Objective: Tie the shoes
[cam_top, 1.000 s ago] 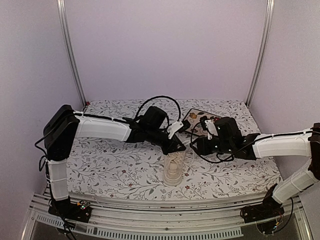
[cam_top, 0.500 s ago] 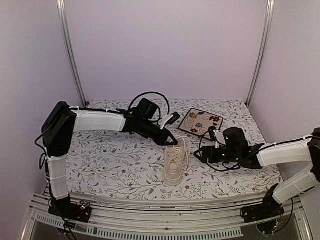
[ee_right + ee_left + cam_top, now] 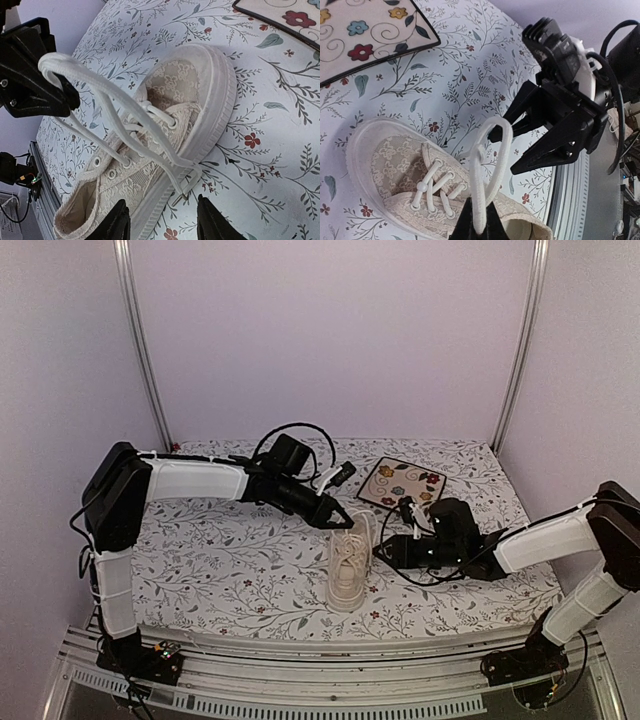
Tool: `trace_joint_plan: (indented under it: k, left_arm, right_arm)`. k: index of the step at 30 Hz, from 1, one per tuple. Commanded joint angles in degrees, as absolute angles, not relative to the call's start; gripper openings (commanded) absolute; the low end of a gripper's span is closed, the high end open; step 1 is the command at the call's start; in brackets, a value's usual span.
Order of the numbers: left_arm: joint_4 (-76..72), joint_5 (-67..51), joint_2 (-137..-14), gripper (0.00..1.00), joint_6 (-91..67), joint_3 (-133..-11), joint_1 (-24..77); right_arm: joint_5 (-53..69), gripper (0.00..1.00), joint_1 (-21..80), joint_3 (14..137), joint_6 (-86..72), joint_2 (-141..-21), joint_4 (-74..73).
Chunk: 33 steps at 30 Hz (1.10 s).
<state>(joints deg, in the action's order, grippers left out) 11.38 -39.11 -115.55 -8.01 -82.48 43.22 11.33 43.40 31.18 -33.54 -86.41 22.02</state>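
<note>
We see the left arm (image 3: 195, 480) stretched from the left wall side across the table (image 3: 220, 560), wrist angled down toward the middle. The left fingers (image 3: 338, 521) are pressed together on a loop of white lace (image 3: 476, 190), holding it up above the toe end of the sneaker (image 3: 347, 575). The sneaker sits upright in the middle of the table near the front edge, toe pointing away from the arm bases and toward the floral tile (image 3: 402, 483), which lies apart behind it on the right.

The right arm (image 3: 535, 538) lies low, its forearm almost level, reaching in from the right. The right fingers (image 3: 386, 548) are spread and hold nothing. They sit just beside the sneaker's right side.

The left wrist view shows the raised loop in line with the spread right fingers; we cannot tell whether it touches them. The right wrist view shows the sole, a loose lace end trailing over the sneaker's side, and a gap between those fingers and the lace.
</note>
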Motion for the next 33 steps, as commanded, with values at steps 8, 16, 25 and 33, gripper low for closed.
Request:
trace_joint_plan:
  k: [8,16,25,33]
  left_arm:
    - [11.6,-41.1,-117.2,0.00,-7.8,-82.7,43.2]
    - [11.9,-41.5,-117.5,0.00,-7.7,-83.1,43.1]
    - [12.2,-42.2,-117.5,0.00,-7.5,-83.4,43.1]
    - [12.1,-41.4,-117.2,0.00,-7.7,-83.4,43.0]
  right_arm:
    - [11.0,0.38,43.7,37.4,-31.0,-89.9,25.9]
    - [10.2,0.37,43.7,39.2,-29.5,-91.9,25.9]
    - [8.3,0.38,43.7,42.1,-25.9,-95.5,25.0]
    - [8.8,0.31,43.7,43.2,-24.3,-98.2,23.9]
